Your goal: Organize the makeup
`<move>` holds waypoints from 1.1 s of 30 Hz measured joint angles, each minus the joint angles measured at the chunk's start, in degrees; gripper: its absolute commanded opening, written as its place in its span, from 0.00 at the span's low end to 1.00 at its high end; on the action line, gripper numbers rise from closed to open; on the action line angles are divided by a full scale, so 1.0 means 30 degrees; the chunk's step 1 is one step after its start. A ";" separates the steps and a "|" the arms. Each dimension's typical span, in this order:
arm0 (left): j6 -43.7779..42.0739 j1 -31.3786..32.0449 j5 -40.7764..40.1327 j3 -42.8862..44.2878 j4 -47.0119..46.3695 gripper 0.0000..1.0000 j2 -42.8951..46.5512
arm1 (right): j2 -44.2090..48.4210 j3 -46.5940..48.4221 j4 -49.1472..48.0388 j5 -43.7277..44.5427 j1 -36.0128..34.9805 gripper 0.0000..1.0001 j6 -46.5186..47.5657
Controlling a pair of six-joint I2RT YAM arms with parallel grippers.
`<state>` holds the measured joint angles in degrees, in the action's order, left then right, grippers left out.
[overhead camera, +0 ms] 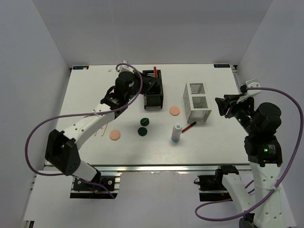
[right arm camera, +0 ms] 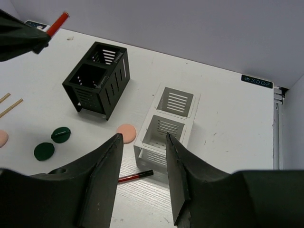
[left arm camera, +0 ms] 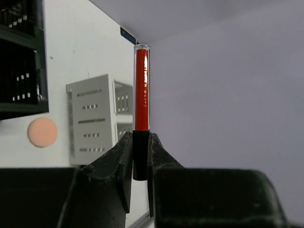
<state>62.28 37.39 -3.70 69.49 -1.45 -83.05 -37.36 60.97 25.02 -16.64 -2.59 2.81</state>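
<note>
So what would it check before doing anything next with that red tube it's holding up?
1. Grip on the red tube: ok. The left gripper pinches its black end.
2. Tube lined up over a compartment of the black box: cannot tell.
3. Black box upright, compartments free: ok. Both look empty from the right wrist view.
4. Right gripper out of the way: ok. It is open, empty and off to the side of the white box.
5. Loose items clear of the black box: ok. The white bottle stands apart from it.
</note>
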 measured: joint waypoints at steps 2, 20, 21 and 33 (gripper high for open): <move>0.2455 -0.1290 0.0648 0.0488 0.0117 0.00 -0.1049 | 0.0095 0.0000 -0.0022 0.0015 0.0000 0.47 -0.0204; 1.4994 -0.4313 0.5763 0.9522 0.4670 0.00 -1.0003 | 0.1304 -0.2455 -0.1464 -0.0058 0.0000 0.47 -0.1537; 1.5380 -0.4364 0.5741 0.9522 0.4998 0.00 -1.0003 | 0.1406 -0.2499 -0.1479 -0.0058 0.0000 0.47 -0.1581; 1.7121 -0.4473 0.4845 1.0914 0.7694 0.00 -1.0870 | 0.1807 -0.3118 -0.1676 -0.0189 0.0000 0.47 -0.1967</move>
<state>113.65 23.97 10.83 102.24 21.63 -115.66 -31.94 51.62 19.99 -17.21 -2.59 -3.09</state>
